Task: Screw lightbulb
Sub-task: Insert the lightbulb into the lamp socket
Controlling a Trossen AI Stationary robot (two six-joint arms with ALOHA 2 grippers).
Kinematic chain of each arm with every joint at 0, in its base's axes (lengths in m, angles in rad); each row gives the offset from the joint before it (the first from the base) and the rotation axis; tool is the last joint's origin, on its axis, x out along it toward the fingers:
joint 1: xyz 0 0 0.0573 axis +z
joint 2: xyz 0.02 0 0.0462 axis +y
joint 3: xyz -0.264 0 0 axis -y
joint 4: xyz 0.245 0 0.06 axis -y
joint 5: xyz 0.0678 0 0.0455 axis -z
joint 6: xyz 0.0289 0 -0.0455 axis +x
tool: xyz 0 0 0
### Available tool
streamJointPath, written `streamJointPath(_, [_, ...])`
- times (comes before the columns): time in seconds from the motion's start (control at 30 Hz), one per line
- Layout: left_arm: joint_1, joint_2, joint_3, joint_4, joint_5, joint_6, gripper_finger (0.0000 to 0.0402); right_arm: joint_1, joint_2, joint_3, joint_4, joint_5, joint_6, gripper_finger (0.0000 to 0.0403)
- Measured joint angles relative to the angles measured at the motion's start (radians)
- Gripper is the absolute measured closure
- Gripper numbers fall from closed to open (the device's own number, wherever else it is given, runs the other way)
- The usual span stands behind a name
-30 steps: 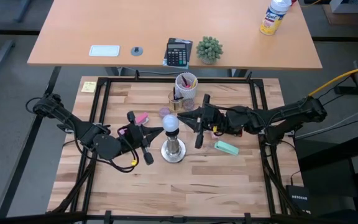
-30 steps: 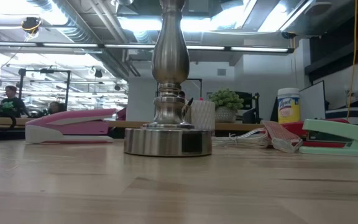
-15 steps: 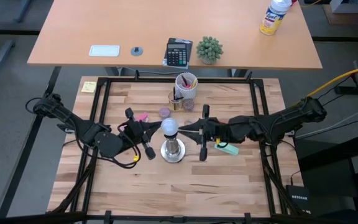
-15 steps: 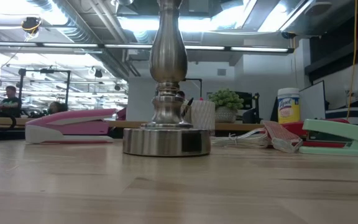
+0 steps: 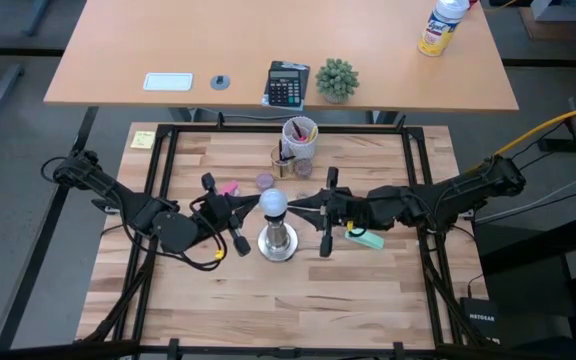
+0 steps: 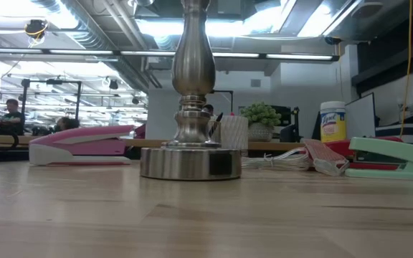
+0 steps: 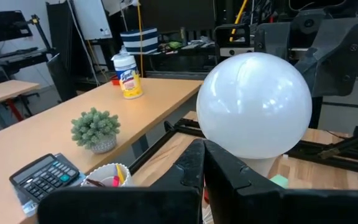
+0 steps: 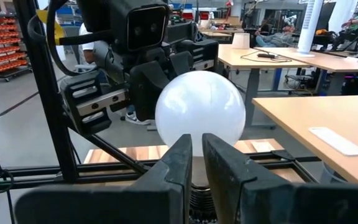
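Observation:
The lightbulb (image 5: 273, 205), white, round and frosted, sits on top of the silver metal stand (image 5: 279, 241), whose round base (image 6: 190, 163) rests on the wooden table. My left gripper (image 5: 256, 208) points level at the bulb (image 7: 254, 106) from the table's left, its fingers shut. My right gripper (image 5: 295, 207) points level at the bulb (image 8: 199, 114) from the right, shut but for a narrow slit. Through that slit the bulb's screw base (image 8: 197, 200) shows. Neither gripper appears in the low view. My left gripper has its shut fingertips (image 7: 197, 151) level against the bulb's lower left side (image 7: 219, 142); whether they touch the glass, I cannot tell. My right gripper has its fingertips (image 8: 183, 144) level against the bulb's lower right side (image 8: 197, 138), with nothing between the fingers; whether they touch, I cannot tell.
On the far side of the stand are a cup of pens (image 5: 299, 140), a purple cap (image 5: 265, 181) and a pink stapler (image 5: 228, 188). A green stapler (image 5: 365, 238) lies under my right arm. A desk beyond the far edge holds a calculator (image 5: 287, 84) and a plant (image 5: 336, 79).
My right gripper has moved slightly toward the table's near edge, and still stands at the bulb's right side. The bulb has shifted a little toward the near edge. The gap between the fingers has not changed.

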Motion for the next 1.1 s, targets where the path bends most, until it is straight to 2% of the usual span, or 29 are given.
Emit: streamJointPath(1.1, [-0.005, 0.0, 0.0, -0.024, -0.022, 0.006, 0.04, -0.002, -0.001, 0.001, 0.005, 0.028, 0.0, 0.0355])
